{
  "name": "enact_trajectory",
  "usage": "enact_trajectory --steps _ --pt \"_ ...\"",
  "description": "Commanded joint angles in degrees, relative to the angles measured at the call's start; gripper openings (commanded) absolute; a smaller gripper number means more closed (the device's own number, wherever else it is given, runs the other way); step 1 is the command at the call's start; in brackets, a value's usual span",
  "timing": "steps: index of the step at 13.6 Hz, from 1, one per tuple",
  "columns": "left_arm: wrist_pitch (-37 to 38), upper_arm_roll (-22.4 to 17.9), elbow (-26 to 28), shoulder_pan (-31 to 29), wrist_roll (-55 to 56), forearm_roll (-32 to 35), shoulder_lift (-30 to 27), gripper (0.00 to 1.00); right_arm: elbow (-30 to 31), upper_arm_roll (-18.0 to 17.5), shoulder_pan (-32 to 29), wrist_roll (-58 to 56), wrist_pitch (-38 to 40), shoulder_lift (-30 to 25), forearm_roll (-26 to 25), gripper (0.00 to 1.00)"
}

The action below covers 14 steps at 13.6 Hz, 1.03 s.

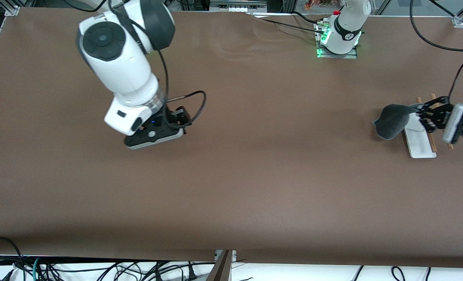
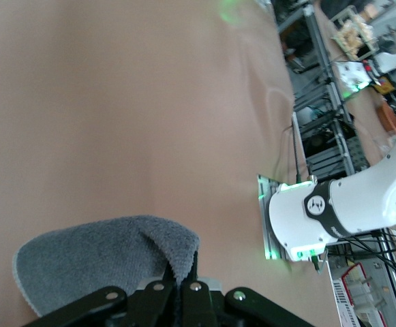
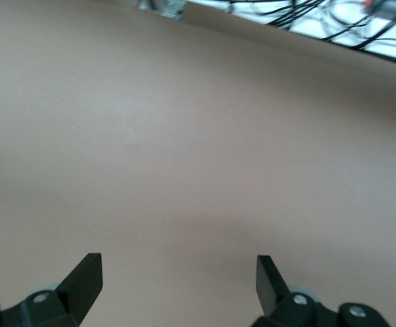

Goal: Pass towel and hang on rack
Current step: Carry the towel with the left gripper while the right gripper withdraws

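Grey and limp, the towel is hanging from the left gripper, which is pinching one corner tight over the rack; the cloth is drooping past the fingertips toward the table's middle. It is probably light and floppy, so a hold at an edge seems to suit draping it across the rods. The right gripper is moving with fingers spread wide and nothing between them, high above bare brown table covering. Cables and shelving are crowding the room's edges.
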State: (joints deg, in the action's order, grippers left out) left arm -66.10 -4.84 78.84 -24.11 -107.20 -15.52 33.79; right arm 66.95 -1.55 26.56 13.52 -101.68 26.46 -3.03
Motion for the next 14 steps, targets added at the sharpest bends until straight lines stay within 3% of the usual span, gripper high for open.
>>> enact_trajectory --steps 1,9,14 --pt "1.51 -0.25 -3.87 -1.64 0.85 2.95 1.45 0.0 0.12 2.77 0.25 -0.86 1.48 -1.93 -0.57 1.0" --pt "1.15 -7.36 -9.23 -2.61 2.17 2.86 1.45 0.0 0.2 12.87 -1.07 -5.87 6.32 -5.09 -0.22 1.0" --pt "-0.87 -8.69 -9.23 -5.59 2.0 2.6 3.9 0.0 6.52 10.79 -9.32 -6.4 6.41 -11.33 0.39 1.0"
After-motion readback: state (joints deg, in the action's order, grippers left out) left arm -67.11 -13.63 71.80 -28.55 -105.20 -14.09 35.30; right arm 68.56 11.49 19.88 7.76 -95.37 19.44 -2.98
